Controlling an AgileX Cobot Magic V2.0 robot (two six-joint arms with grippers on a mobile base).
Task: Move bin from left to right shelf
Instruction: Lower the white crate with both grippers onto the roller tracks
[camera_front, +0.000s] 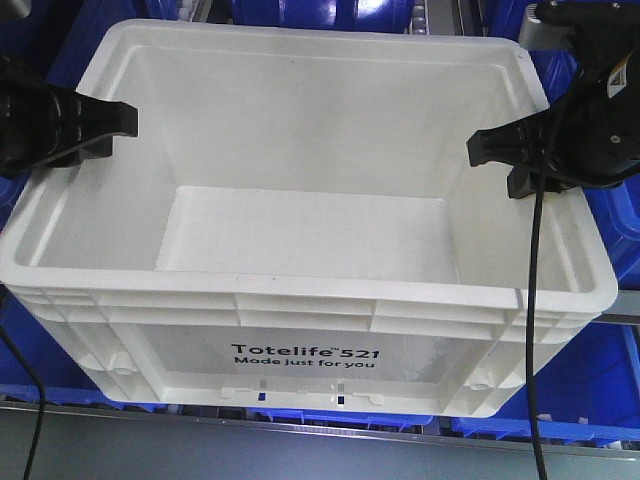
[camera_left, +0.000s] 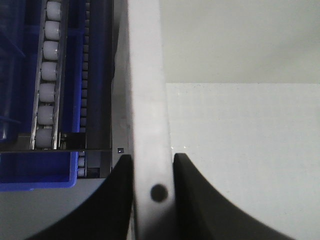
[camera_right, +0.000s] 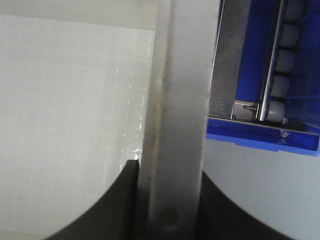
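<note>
The bin, a large white tote with black print "Totelife 521" on its near wall, fills the front view and is empty inside. My left gripper is shut on the bin's left rim, one black finger on each side of the wall. On the opposite side, my right gripper is shut on the right rim in the same way. Both wrist views look straight down along the white rim, with a small round hole in it between the fingers.
Blue plastic bins lie below and around the white bin. Roller tracks of the shelf run beside the left rim, and more rollers over a blue bin beside the right rim. A metal shelf rail crosses the bottom.
</note>
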